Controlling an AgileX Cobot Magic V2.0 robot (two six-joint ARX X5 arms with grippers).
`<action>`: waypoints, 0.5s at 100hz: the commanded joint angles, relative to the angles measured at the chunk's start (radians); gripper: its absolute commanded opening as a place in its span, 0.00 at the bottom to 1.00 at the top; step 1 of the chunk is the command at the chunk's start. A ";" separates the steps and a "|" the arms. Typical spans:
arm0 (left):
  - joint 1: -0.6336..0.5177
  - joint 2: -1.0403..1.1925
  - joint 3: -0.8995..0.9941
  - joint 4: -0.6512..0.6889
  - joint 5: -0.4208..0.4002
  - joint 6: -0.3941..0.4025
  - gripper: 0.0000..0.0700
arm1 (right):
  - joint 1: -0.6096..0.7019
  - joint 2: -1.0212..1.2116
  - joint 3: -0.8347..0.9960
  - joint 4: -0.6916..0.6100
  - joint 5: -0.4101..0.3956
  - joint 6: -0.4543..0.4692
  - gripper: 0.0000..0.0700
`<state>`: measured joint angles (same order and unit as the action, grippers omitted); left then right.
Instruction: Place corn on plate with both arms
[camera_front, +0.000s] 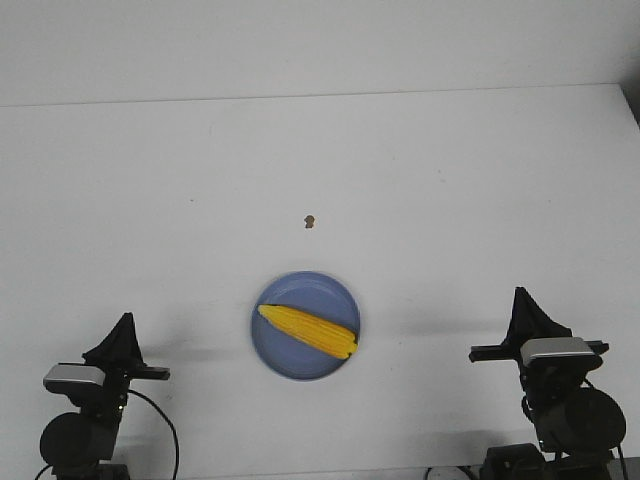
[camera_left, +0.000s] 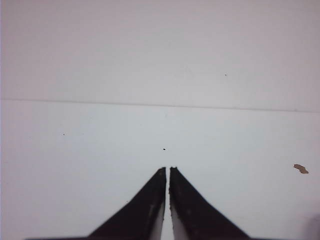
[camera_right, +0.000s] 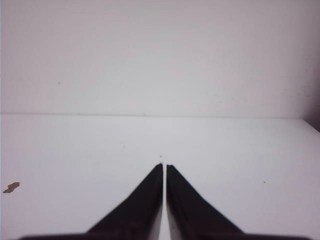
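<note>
Corn cob (camera_front: 308, 331): lying slantwise across the blue plate (camera_front: 272, 352), tapered end toward 10 o'clock.
Left gripper (camera_front: 126, 320): raised at the plate's 9 o'clock, fingers (camera_left: 150, 210) clenched, holding nothing.
Right gripper (camera_front: 520, 295): at the plate's 3 o'clock, fingers (camera_right: 147, 207) clenched, holding nothing.
Worktop (camera_front: 420, 180): white; brown speck (camera_front: 311, 221) at the plate's 12 o'clock.
</note>
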<state>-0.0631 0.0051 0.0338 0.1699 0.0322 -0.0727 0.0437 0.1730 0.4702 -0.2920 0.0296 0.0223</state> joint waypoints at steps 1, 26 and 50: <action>0.000 -0.002 -0.018 0.011 0.001 -0.008 0.02 | -0.005 -0.008 -0.011 0.013 0.005 -0.020 0.02; 0.000 -0.002 -0.018 0.011 0.001 -0.008 0.02 | -0.005 -0.126 -0.196 0.201 0.035 -0.031 0.02; 0.000 -0.002 -0.018 0.011 0.001 -0.008 0.02 | -0.008 -0.172 -0.340 0.332 0.030 -0.030 0.02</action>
<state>-0.0631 0.0051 0.0338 0.1696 0.0319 -0.0731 0.0380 0.0021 0.1478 0.0143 0.0612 -0.0002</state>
